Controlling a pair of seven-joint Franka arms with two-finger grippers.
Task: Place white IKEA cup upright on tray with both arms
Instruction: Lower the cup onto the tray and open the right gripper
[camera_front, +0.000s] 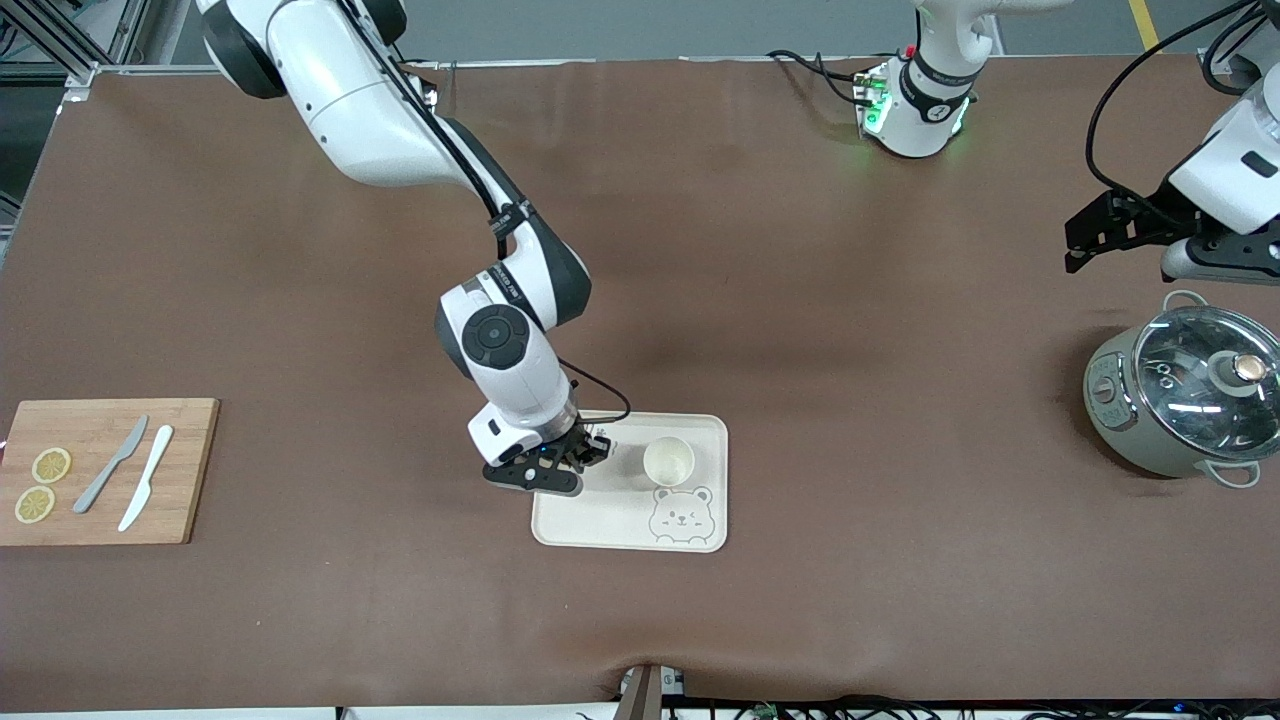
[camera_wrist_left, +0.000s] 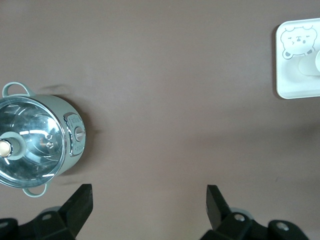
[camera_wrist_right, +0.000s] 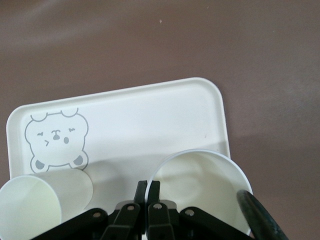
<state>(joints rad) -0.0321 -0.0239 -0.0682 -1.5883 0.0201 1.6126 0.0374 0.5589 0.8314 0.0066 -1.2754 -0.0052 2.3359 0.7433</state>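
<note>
The cream tray (camera_front: 600, 520) with a bear drawing lies near the table's middle, nearer the front camera. A white cup (camera_front: 668, 460) stands upright on it, beside the bear. My right gripper (camera_front: 590, 450) is over the tray's corner toward the right arm's end. In the right wrist view it (camera_wrist_right: 147, 189) is shut on the rim of a second white cup (camera_wrist_right: 200, 182), mouth up, over the tray (camera_wrist_right: 150, 115); the standing cup (camera_wrist_right: 27, 205) is beside it. The front view hides the held cup. My left gripper (camera_front: 1085, 245) waits open and empty (camera_wrist_left: 149, 200) over bare table.
A grey-green pot with a glass lid (camera_front: 1180, 395) stands at the left arm's end, also in the left wrist view (camera_wrist_left: 35, 142). A wooden cutting board (camera_front: 190, 470) with lemon slices and two knives lies at the right arm's end.
</note>
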